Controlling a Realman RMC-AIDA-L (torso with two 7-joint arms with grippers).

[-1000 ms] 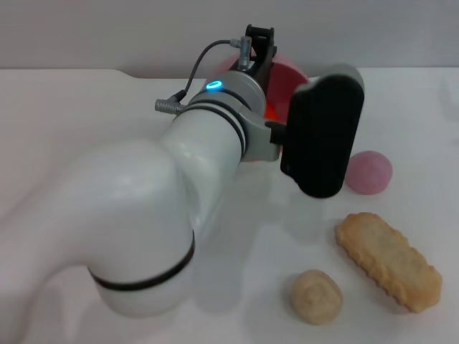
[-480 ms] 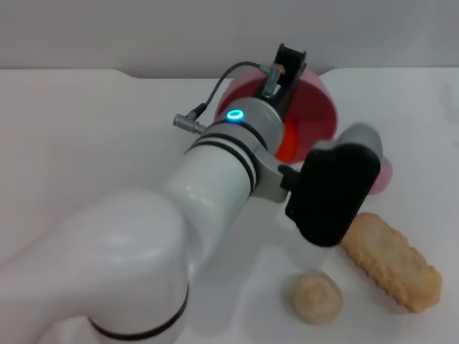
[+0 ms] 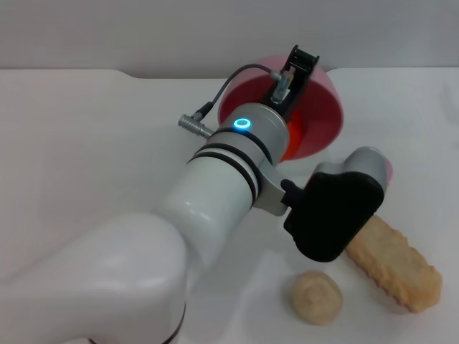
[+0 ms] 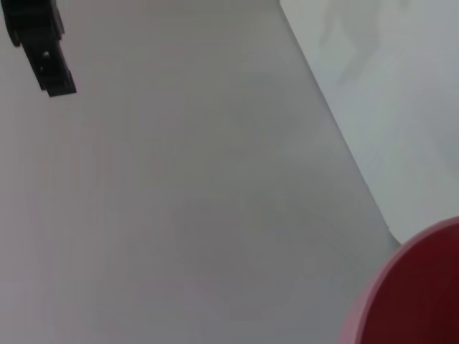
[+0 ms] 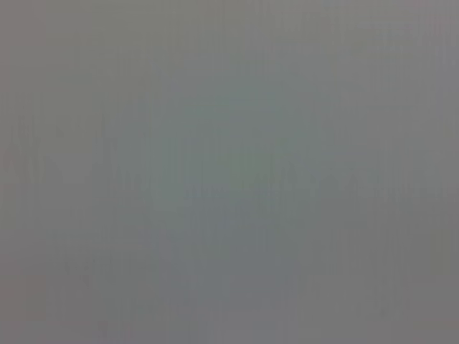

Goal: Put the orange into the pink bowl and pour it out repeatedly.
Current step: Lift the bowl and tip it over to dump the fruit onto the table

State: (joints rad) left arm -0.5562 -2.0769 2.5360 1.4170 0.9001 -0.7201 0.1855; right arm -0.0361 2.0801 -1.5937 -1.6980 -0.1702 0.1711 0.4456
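In the head view my left arm reaches across the table to the pink bowl. My left gripper is shut on the bowl's rim and holds it tilted, with the opening facing me. The orange shows as a bright orange-red patch inside the bowl, mostly hidden behind my wrist. The left wrist view shows only a curved piece of the bowl over the table. My right gripper is out of view, and the right wrist view is a blank grey.
A pale pink ball peeks out behind the black housing on my left wrist. A long ridged biscuit and a beige lump lie at the front right. The table's far edge runs behind the bowl.
My left arm has swung right and slightly toward me, carrying the bowl with it and tilting it further. The black wrist housing now covers most of the pale pink ball.
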